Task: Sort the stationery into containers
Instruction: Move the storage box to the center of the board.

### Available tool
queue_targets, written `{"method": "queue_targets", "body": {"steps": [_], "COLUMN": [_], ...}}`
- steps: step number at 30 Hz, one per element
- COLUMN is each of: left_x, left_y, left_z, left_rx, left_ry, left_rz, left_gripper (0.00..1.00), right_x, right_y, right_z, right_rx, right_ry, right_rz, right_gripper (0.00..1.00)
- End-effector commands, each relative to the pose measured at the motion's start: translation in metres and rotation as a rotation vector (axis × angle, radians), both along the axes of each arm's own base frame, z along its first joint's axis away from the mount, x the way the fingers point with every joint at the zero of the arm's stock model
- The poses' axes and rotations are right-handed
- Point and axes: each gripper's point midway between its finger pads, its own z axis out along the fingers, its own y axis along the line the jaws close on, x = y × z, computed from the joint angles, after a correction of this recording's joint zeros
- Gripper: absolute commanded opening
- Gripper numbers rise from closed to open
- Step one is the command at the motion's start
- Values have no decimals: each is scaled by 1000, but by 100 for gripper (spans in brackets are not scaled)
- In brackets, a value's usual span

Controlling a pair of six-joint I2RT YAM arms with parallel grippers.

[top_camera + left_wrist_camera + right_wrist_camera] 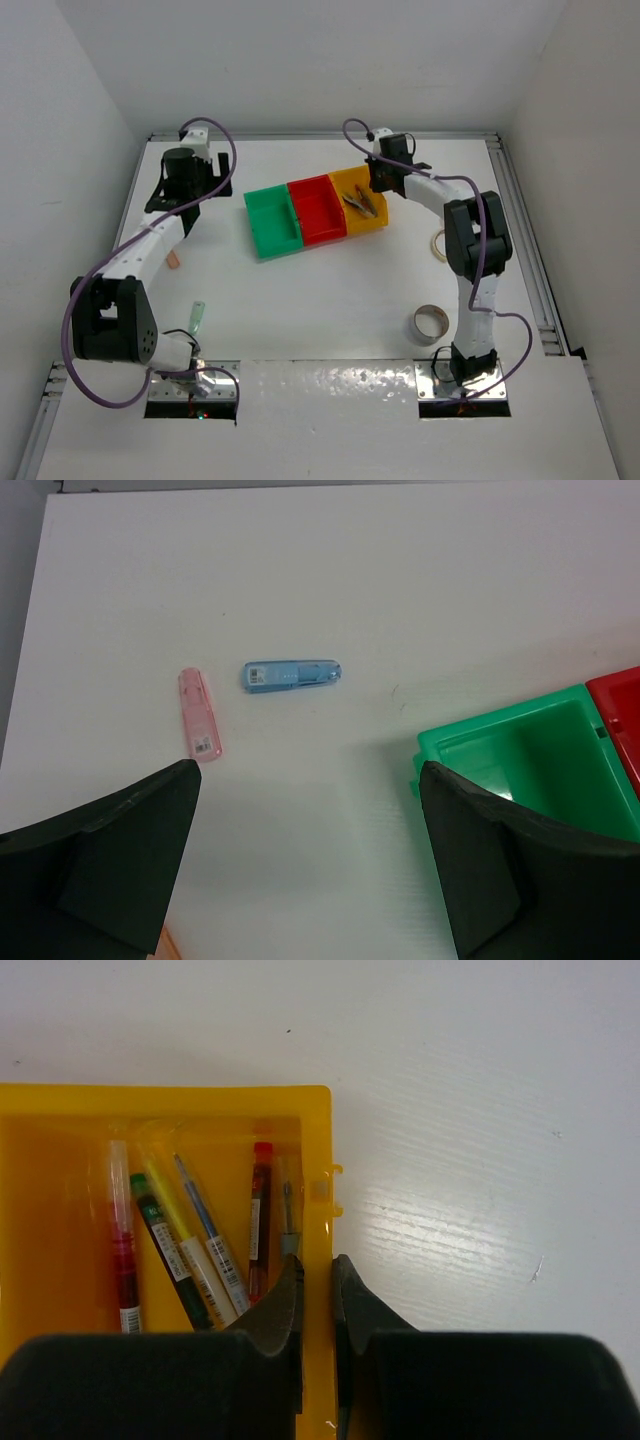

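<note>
Left hand (310,772) hangs released over the white surface (400,600); right hand (318,1265) is clenched at the right wall of the pen-filled yellow plastic bin (200,1100).

pink eraser (198,715) and blue eraser (290,675) lie near each other on a white table (330,570), apart from a green bin (505,745).

Green bin (500,730) hems the left claw's (308,800) right side; table (350,600) ahead lies open.
</note>
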Motion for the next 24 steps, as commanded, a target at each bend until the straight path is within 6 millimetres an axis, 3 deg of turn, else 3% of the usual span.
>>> {"method": "queue_targets", "body": {"steps": [1,6,13,18,19,22,24], "left_x": [-1,-4,-7,-10,-10,-7,-7], "left_y": [2,2,4,3,3,2,2], "left_z": [7,4,5,3,4,10,11], "left_rx": [3,-7,-10,-16,-19,-24,-26], "left_ry": [-33,-37,-41,-38,-40,-72,-80], "left_rz": [-7,-11,-9,-14,-13,-18,-17], "left_gripper": [89,89,89,89,89,89,89], "right_x": [9,8,3,0,0,-2,-5], "right_y": [-4,-13,-6,-8,-8,-17,-28], "right_z": [8,13,11,16,20,36,57], "right_rx": [-36,-33,6,8,14,37,56], "right_ry": [-14,-38,-23,-5,-6,-11,-29], "right_rz": [-29,-112,-89,-86,-88,-124,-159], "right_gripper": [0,0,3,22,30,44,48]}}
